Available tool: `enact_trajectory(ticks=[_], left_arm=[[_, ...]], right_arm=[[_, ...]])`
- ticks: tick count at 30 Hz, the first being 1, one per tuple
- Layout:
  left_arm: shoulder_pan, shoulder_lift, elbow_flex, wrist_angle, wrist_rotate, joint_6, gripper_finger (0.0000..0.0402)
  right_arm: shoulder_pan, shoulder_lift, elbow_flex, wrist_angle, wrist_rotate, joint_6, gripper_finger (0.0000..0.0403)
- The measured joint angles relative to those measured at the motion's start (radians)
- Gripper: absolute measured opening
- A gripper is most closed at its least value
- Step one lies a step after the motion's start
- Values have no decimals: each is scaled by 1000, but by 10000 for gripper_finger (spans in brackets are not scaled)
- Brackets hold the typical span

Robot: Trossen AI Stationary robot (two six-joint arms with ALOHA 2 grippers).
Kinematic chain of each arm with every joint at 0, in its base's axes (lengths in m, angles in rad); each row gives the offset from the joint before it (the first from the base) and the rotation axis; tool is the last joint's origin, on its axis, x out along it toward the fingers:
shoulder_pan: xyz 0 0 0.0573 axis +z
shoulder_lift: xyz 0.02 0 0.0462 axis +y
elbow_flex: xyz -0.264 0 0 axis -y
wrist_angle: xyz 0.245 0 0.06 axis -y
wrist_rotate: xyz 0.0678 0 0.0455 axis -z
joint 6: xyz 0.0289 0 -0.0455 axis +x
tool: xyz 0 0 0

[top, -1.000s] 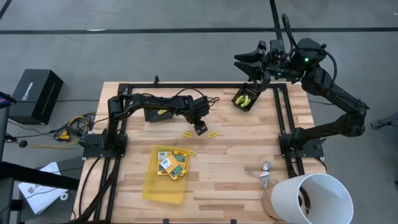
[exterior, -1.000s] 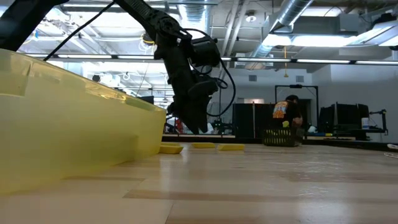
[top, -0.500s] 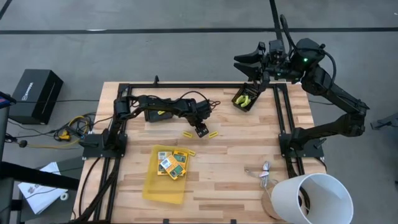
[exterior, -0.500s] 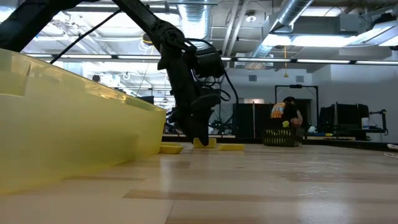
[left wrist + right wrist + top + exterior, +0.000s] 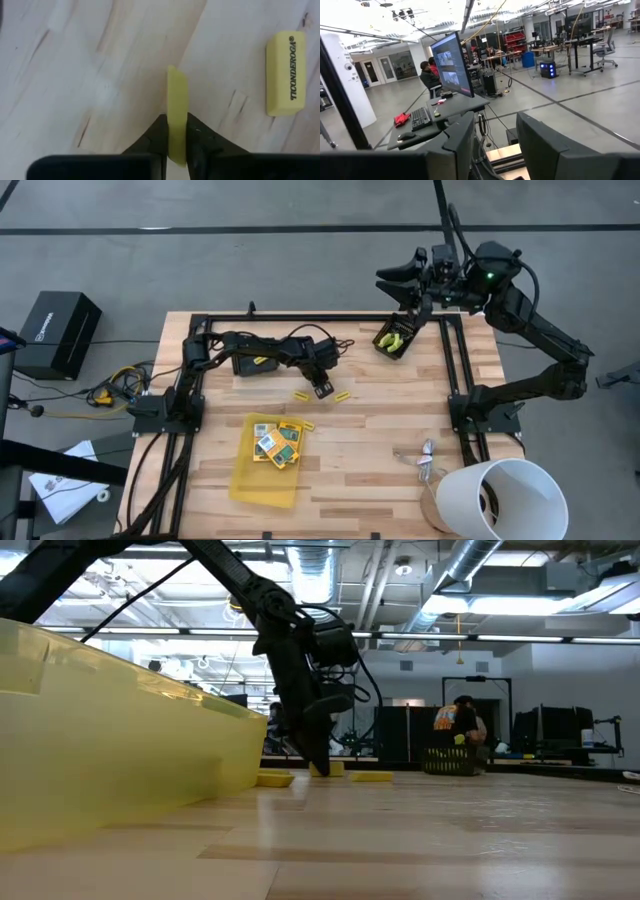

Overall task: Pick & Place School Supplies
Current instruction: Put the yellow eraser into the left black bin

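Your left gripper [image 5: 176, 137] is down at the table's middle, clenched across the narrow thickness of a short yellow rubbery eraser stick [image 5: 176, 107], which stands on edge between the dark fingers [image 5: 154, 135]. You can expect it to be light and slightly soft, so it should give a little under the pads and grip well; I judge slipping unlikely, though it could twist if held off-centre. You hold it near 1 end, so lift gently. A 2nd yellow printed eraser block [image 5: 286, 72] lies flat nearby on the pale wooden table [image 5: 380, 420]. Your right gripper [image 5: 400, 272] waits raised beyond the far edge, fingers parted, holding nothing.
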Motion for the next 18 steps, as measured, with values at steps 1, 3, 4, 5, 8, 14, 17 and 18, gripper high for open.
enact_trajectory(ticks=[1,3,4,5,8,14,17,18], left_arm=[[0,-4,-1,6,1,0,32],[1,-14,-4,20,4,1,29],[5,-24,-4,27,9,1,29],[8,-34,-5,36,16,1,29],[19,-72,-9,81,24,1,29],[59,-225,-5,81,-12,0,29],[88,-310,-6,77,-54,-1,29],[97,-343,-11,81,-66,-2,29]], right_arm=[[-4,0,0,0,0,0,139],[-7,0,0,2,0,0,141],[-7,0,0,4,0,0,141],[-7,0,0,7,0,0,141],[-7,0,0,29,0,0,140],[-6,0,0,94,0,1,137],[-6,0,0,108,0,0,138],[-6,0,0,110,0,0,138]])
